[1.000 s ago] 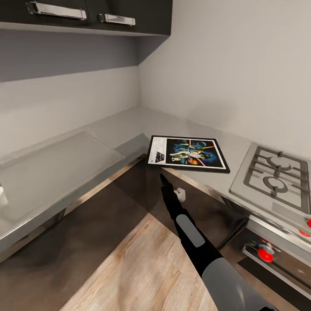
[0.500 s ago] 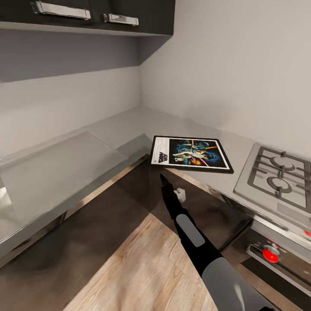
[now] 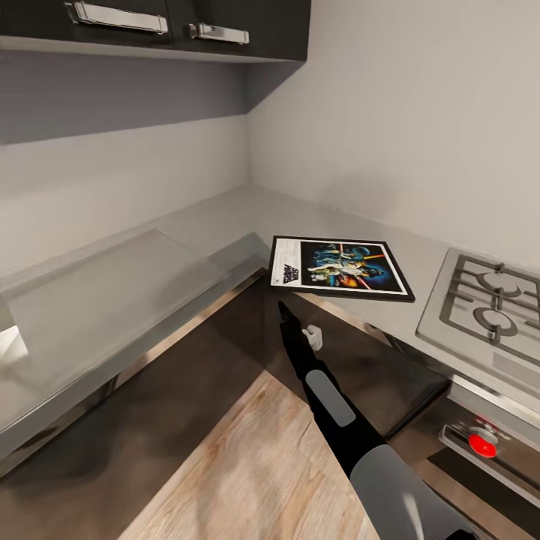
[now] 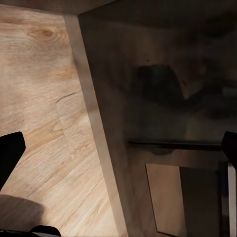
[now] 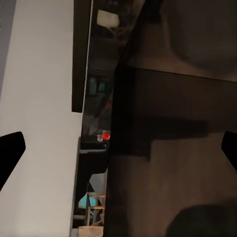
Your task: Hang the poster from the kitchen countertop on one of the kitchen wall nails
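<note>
Poster [image 3: 340, 268] flat at table [image 3: 225, 217] corner edge, within reach; right arm [image 3: 330, 405] low, pre-grasp; both jaws apart, empty.

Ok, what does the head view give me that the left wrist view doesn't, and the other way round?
Head view: the poster lying flat on the kitchen countertop near its inner corner, the hob beside it, and the right pincer below the counter edge, short of the poster. Left wrist view: the left pincer, fingers spread open. Both: the wooden floor and the dark cabinet fronts.
</note>
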